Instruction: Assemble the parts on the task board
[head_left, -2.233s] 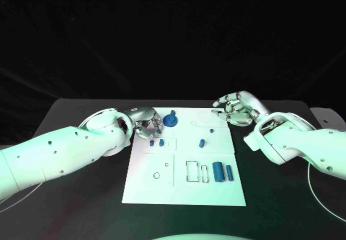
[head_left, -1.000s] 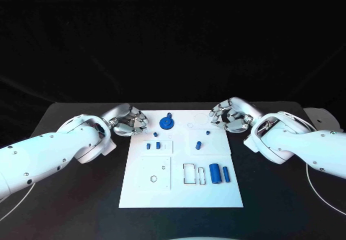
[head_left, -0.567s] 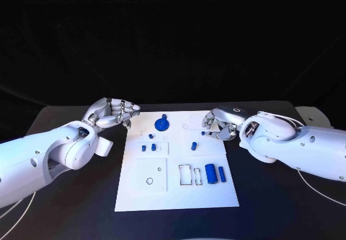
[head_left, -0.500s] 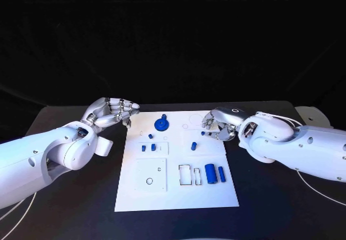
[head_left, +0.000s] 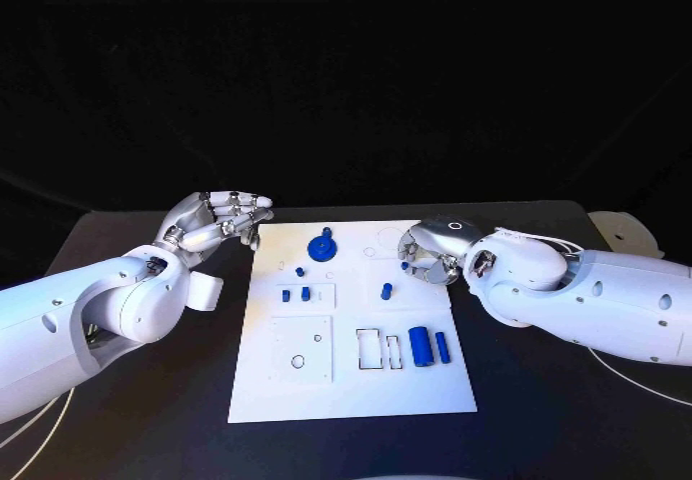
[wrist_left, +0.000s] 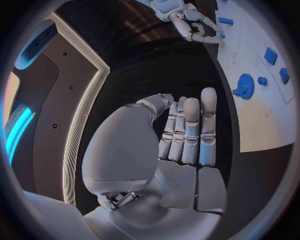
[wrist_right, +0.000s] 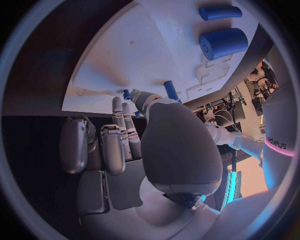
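Since a moment ago, right hand (head_left: 427, 259) lowered over task board (head_left: 353, 385) near a small peg (head_left: 387, 291), apparently holding nothing; left hand (head_left: 216, 222) withdrawn, fingers loosely curled, holding nothing; we judge most parts (head_left: 423, 345) unassembled.

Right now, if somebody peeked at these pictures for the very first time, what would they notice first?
Probably the white task board glowing in the middle of the black table, dotted with small blue parts like the gear near its far edge. Then the two shiny silver hands: the left hand beside the board's far left corner, the right hand over its far right edge.
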